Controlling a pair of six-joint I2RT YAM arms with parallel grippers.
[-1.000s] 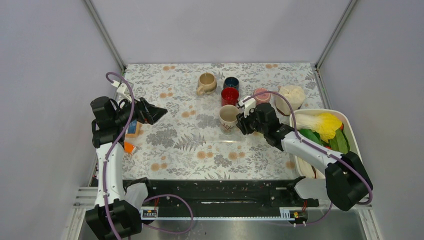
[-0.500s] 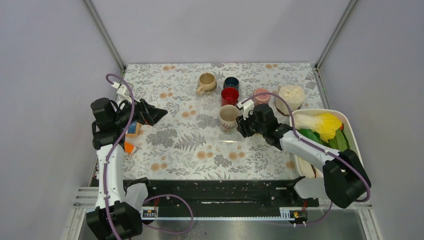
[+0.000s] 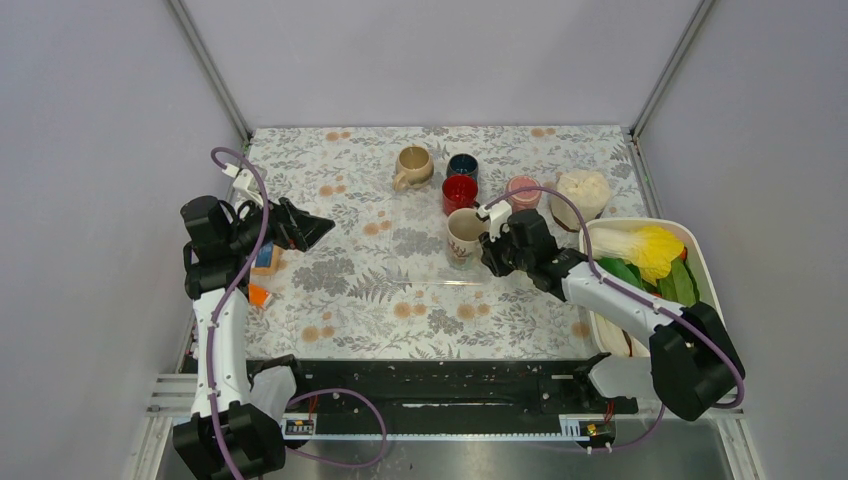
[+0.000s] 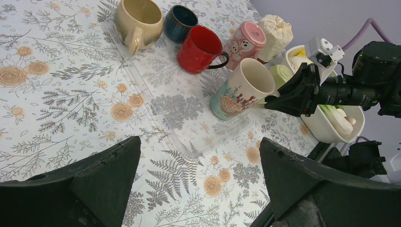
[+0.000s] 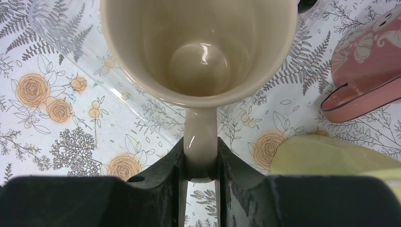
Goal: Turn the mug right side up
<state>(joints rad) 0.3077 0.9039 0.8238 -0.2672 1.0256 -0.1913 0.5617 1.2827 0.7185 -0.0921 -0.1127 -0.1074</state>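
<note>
A cream mug with a shell and coral print stands upright on the clear tray, its mouth facing up. In the right wrist view I look straight into the mug. My right gripper is shut on its handle, one finger pressed against each side. From the left wrist view the mug is upright, with the right gripper at its rim side. My left gripper hangs open above the table's left part, far from the mug, with nothing between its fingers.
Behind the held mug stand a tan mug, a dark blue mug and a red mug. A pink mug sits bottom up beside a white cloth bundle. A white basin of vegetables lies at the right.
The right gripper's jaws have closed onto the cream mug's handle, and the mug has shifted slightly to the right. The left arm has not moved.
</note>
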